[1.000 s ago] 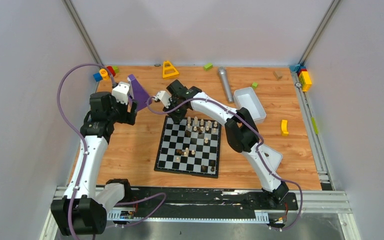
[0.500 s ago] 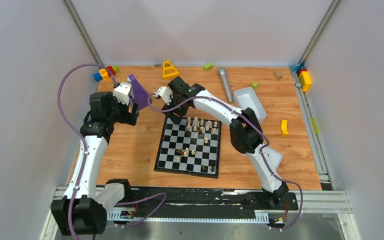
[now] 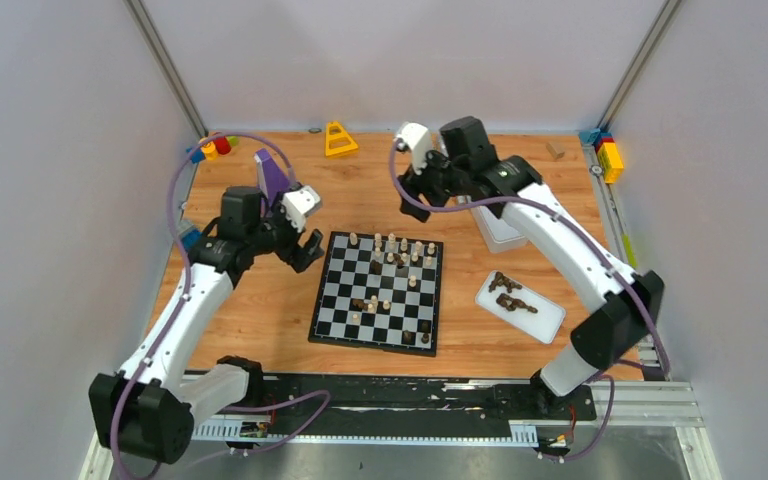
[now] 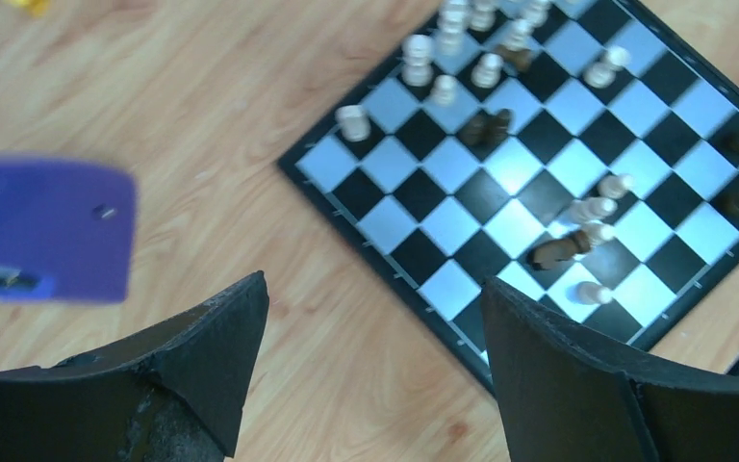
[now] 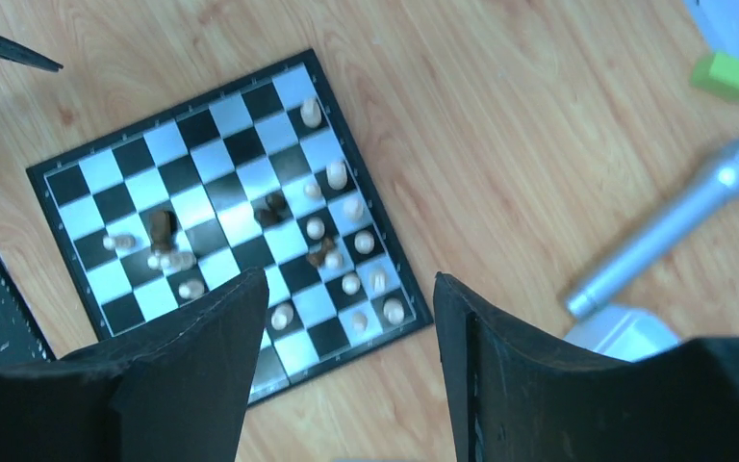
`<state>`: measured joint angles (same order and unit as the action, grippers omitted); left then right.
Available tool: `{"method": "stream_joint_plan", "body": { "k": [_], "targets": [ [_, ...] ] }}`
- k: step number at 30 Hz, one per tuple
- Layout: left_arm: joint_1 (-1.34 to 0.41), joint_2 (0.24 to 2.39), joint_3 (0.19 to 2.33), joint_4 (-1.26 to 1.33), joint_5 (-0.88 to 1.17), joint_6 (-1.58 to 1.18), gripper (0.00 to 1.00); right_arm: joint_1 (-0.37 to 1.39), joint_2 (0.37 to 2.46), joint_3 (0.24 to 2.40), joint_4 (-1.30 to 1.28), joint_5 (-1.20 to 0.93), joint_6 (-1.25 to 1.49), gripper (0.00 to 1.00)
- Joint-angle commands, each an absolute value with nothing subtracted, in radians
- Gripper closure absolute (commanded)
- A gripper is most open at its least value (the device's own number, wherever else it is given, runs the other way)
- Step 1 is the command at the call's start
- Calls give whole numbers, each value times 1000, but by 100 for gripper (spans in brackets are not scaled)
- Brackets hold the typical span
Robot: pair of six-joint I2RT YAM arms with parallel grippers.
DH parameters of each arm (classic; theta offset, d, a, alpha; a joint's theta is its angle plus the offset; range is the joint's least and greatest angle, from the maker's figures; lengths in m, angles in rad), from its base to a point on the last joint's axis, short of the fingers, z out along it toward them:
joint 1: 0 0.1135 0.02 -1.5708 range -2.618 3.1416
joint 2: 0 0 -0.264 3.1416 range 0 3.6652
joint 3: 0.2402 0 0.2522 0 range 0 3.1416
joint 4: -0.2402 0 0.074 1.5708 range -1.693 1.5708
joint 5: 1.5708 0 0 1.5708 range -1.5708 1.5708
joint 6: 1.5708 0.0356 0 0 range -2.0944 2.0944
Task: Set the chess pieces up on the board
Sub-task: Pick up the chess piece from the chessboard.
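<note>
The black-and-white board [image 3: 338, 305] lies mid-table. Cream chess pieces [image 3: 392, 246] crowd its far rows, one standing alone one square in from the far-left corner. A few cream and dark pieces lie mixed mid-board [image 3: 372, 303], and three dark ones stand at the near right [image 3: 415, 338]. More dark pieces [image 3: 508, 293] lie in a white tray [image 3: 545, 322] to the right. My left gripper [image 3: 307, 248] hangs open beside the board's left edge [image 4: 423, 207], nothing between its fingers [image 4: 374, 282]. Beyond the board's far right corner, my right gripper [image 3: 412, 203] is raised and open, empty [image 5: 349, 277], the board [image 5: 106, 173] below it.
A purple block [image 3: 272, 175] stands behind the left gripper [image 4: 48, 231]. A silver cylinder [image 5: 669, 226] and a white bin [image 3: 500, 228] lie under the right arm. A yellow triangle [image 3: 339, 138], a green block [image 5: 726, 75] and other toy blocks [image 3: 610, 158] line the back and sides.
My right gripper opened, leaving a cream piece one square in from the far-left corner, then swung up and back to the right. The left gripper moved right to the board's edge.
</note>
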<state>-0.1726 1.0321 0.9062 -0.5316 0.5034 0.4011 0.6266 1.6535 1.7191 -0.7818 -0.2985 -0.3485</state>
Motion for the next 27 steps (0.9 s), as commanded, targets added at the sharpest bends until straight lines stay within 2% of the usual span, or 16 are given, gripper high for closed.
{"method": "stream_joint_plan", "body": {
  "k": [1, 6, 11, 20, 27],
  "targets": [
    [-329, 1100, 925, -542, 489, 470, 13, 524, 1481, 1472, -726, -414, -339, 36],
    [-580, 1215, 946, -555, 410, 498, 15, 378, 1282, 1186, -652, -526, -336, 37],
    [-723, 1356, 990, -562, 341, 480, 18, 286, 1128, 974, -566, -558, -331, 38],
    [-804, 1606, 1145, -597, 298, 404, 33, 229, 1097, 906, -530, -607, -333, 40],
    [-824, 1658, 1171, -650, 247, 408, 36, 227, 1097, 895, -525, -623, -340, 40]
  ]
}}
